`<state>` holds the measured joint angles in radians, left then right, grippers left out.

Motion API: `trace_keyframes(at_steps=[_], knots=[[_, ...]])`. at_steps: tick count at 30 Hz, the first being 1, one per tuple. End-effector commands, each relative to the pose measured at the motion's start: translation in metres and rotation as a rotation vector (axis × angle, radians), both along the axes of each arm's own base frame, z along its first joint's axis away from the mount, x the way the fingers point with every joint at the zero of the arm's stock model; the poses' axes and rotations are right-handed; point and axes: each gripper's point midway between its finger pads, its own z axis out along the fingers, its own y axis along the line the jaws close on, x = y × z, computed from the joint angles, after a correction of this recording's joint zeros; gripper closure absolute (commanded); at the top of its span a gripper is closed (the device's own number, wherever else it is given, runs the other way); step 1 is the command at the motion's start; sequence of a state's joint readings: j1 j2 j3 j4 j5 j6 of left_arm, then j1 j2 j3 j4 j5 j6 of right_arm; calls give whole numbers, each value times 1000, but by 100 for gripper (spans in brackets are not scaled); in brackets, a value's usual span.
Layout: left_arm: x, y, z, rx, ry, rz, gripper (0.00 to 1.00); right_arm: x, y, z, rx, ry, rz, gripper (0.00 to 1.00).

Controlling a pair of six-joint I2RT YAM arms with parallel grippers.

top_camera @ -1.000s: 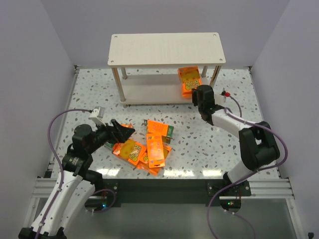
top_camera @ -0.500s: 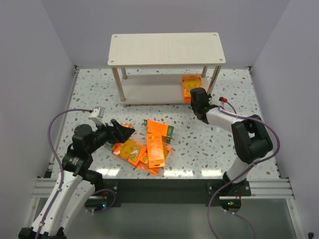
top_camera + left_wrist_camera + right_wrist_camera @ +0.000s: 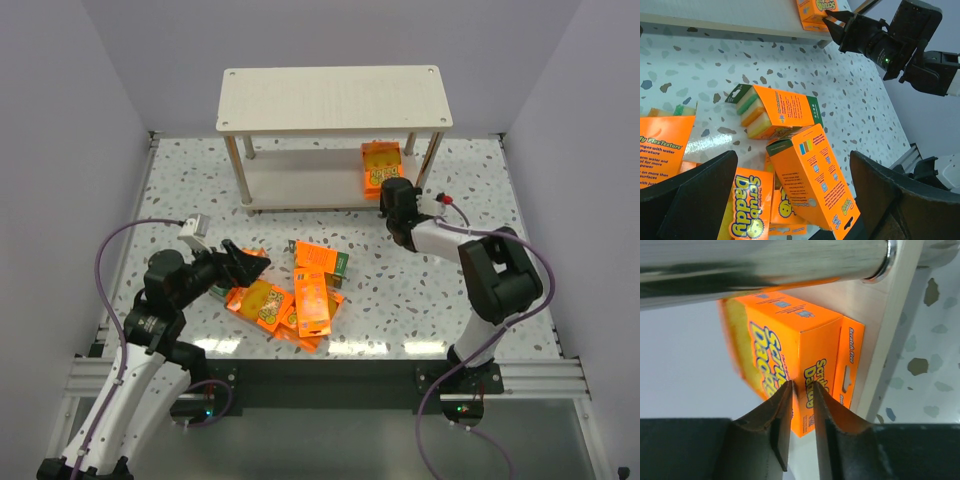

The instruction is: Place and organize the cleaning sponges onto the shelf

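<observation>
Black fingers of the right pincer [image 3: 800, 387] stand nearly closed, with only a slim slit between the tips and nothing in it that we can make out. The tips sit at the near corner edge of the shelved pack [image 3: 790, 335], orange card with "Scrub Daddy" lettering. We cannot tell whether they touch it or stop just short. This pack rests on the lower board [image 3: 888, 315] of the shelf [image 3: 330, 110], at its right end, close by the front right leg [image 3: 765, 260], which crosses the top of the wrist view as a round shiny bar. From above, the top board [image 3: 280, 95] does not hide the pack.

Jaws of the left pincer [image 3: 795, 200] are spread wide and hold nothing. It hangs high over the pile [image 3: 295, 295] on the speckled counter [image 3: 420, 290].
- Nearest it is the icon pack [image 3: 812, 185], back side up and tilted across others.
- Beyond that is the side-lying pack [image 3: 782, 110], with green, orange and yellow sponge layers showing at its left end.
- Left of the icon pack is the face-up pack [image 3: 750, 212], brand name readable.
- Further left is the cut-off pack [image 3: 662, 150], clipped by the frame edge.

We count at least four packs here, overlapping. The pile lies left of centre, towards the near edge, well apart from the shelf at the far side.
</observation>
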<state>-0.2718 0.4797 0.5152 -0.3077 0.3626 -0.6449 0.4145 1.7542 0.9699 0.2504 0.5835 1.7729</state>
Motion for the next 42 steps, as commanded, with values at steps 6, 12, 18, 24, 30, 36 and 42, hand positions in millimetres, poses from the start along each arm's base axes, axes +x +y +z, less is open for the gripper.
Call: trace_keyframes(at_steps=[6, 12, 18, 24, 30, 36, 42], knots=[[3, -5, 20, -35, -49, -13, 0, -11, 3, 63, 13, -182, 59, 48], [2, -4, 26, -43, -66, -11, 0, -25, 2, 85, -10, -243, 102, 30], [5, -9, 21, -47, -64, -37, 0, -73, 32, 89, -142, -191, 434, 26], [12, -21, -12, -18, 44, -102, 2, -150, 74, 63, -424, -128, 1011, 25], [8, -43, -29, -22, 101, -191, 7, -234, 80, 47, -701, -108, 1350, 21], [-8, -79, -16, -74, 57, -319, 16, -272, 80, 33, -739, -94, 1483, 21], [-26, -116, -45, 98, 144, -359, 18, -282, 75, 18, -769, -58, 1508, 21]])
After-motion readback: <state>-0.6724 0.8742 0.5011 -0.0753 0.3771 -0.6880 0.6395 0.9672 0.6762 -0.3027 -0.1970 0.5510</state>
